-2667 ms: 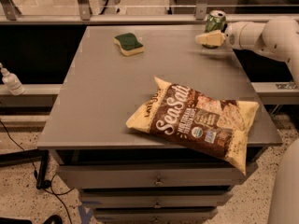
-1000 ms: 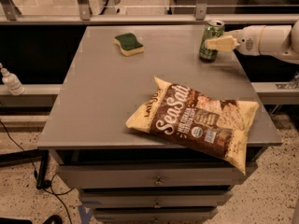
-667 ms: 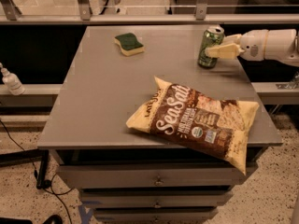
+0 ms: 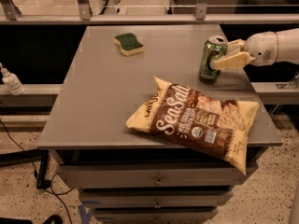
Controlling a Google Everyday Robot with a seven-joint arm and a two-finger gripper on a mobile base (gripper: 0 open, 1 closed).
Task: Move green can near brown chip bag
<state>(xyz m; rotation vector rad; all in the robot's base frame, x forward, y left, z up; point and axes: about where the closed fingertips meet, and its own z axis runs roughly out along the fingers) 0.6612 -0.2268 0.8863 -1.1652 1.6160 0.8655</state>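
The end effector [image 4: 224, 55] reaches in from the right on a smooth white arm, its two pale, wedge-shaped fingers [image 4: 232, 61] clamped on either side of the green can [image 4: 209, 58]. The can is a small upright cylinder with mottled green print and a silver top, and it sits at the right side of the desk [image 4: 98, 92], a flat, matte grey slab over drawers. Near the can, toward the front, lies the brown chip bag [image 4: 196, 120], large, flat and crinkly with white script on a brown centre and pale yellow ends, one corner hanging past the desk's front edge. A green-topped yellow sponge [image 4: 128, 43] rests well apart at the back left, nothing standing between can and bag
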